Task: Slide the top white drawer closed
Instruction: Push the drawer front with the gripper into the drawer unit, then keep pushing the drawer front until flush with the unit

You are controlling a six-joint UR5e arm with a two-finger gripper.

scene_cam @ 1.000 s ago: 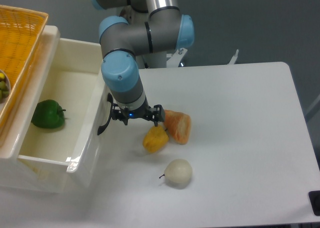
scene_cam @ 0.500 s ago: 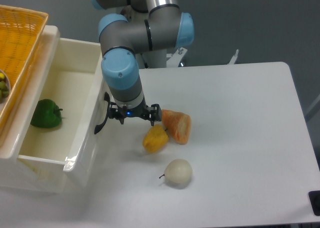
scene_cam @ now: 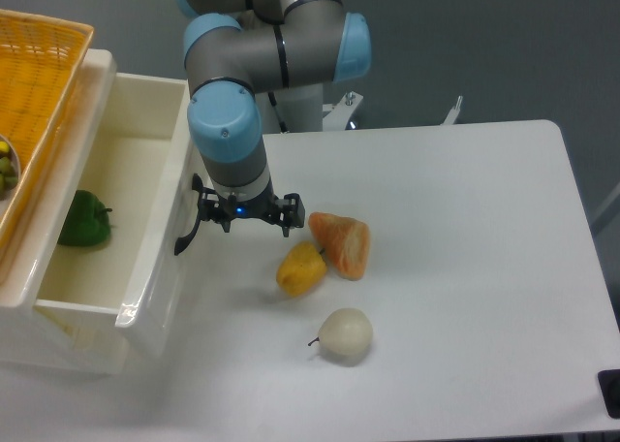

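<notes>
Lying nearest on the white table [scene_cam: 465, 268]: a pale round fruit [scene_cam: 346, 334] with a short stem, alone and a little apart from the rest. Just behind it, a yellow piece of food [scene_cam: 301, 269] touching an orange-brown bread-like item [scene_cam: 342, 244]. Left of these, the top white drawer [scene_cam: 145, 268] stands pulled out from its cabinet, interior open to view; glossy front wall faces the table, curved black handle [scene_cam: 186, 231] on that front. Inside, a green pepper [scene_cam: 85, 220] sits on the drawer floor toward the rear left, partly under the white top edge of the cabinet; the orange woven basket [scene_cam: 34, 83] rests on top of the cabinet. Something small and green-yellow [scene_cam: 7, 165] shows in the basket at the frame edge. Gripper [scene_cam: 244, 212] hangs close against the drawer front, right beside the handle; fingers [scene_cam: 287, 214] dark and small, spread wide apart. Arm [scene_cam: 262, 64], grey with blue joints, rises behind toward the dark back wall.
</notes>
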